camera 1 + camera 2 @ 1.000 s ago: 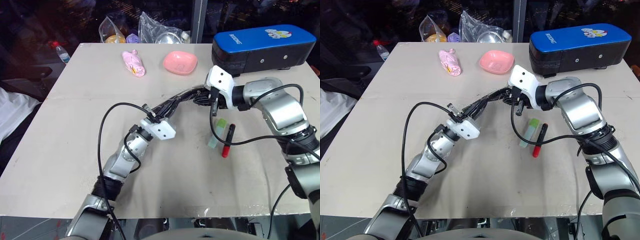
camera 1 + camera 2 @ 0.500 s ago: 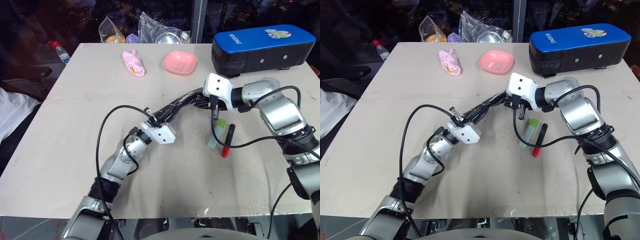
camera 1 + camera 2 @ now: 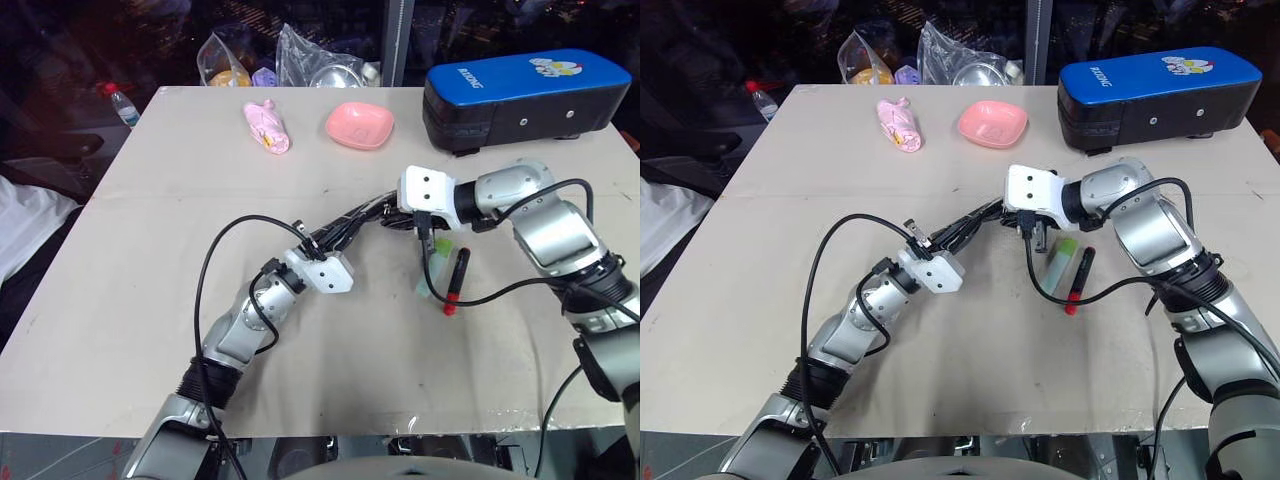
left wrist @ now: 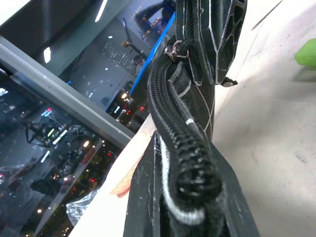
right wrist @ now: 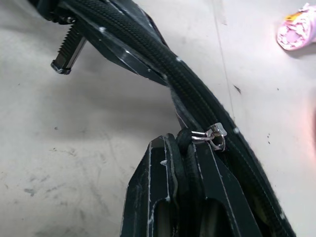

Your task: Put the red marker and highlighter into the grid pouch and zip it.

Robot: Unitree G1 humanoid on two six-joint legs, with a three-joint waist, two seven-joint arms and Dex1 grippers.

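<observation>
Black grid pouch (image 3: 965,222) pinched between left gripper (image 3: 923,240) and right gripper (image 3: 1025,217); red marker (image 3: 1078,279), highlighter (image 3: 1059,259) still out, unzipped.

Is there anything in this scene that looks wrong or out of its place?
No. The grid pouch hangs in the air, stretched between the left claw and the right claw, both shut on it. The red marker and highlighter lie on the table, not yet inside the pouch. Nothing looks spilled or damaged.
</observation>
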